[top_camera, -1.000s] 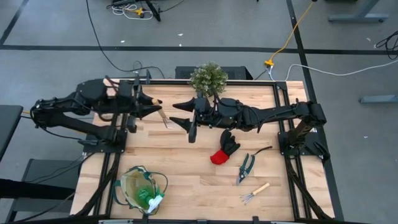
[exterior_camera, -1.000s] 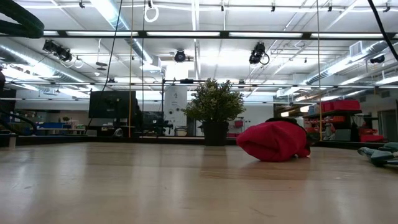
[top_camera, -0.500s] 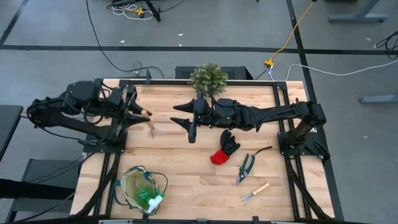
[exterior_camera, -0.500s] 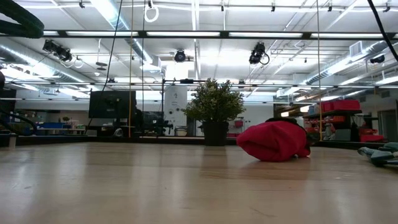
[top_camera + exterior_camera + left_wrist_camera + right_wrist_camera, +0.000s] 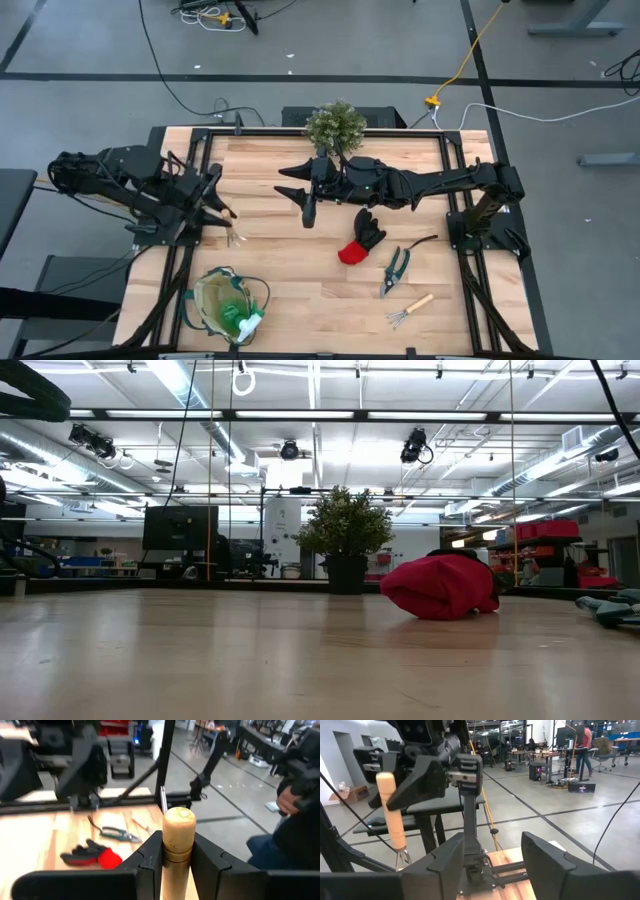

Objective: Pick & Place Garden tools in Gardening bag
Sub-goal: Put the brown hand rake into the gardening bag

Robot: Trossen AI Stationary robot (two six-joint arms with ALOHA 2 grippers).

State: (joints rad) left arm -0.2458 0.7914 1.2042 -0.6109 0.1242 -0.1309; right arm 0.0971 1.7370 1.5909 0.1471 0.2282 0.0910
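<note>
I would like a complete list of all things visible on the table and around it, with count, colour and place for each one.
Wooden-handled mini rake: one, tan handle, held by the left gripper, left side of the table.
Second wooden-handled mini rake: one, tan, near right corner.
Pruning shears: one, dark handles, right of centre.
Black-and-red glove: one, centre.
Round tan gardening bag: one, green trim, near left; green spray bottle inside.
Potted plant: one, green, far edge.
Left gripper: shut on the rake handle.
Right gripper: open, above table centre.
</note>
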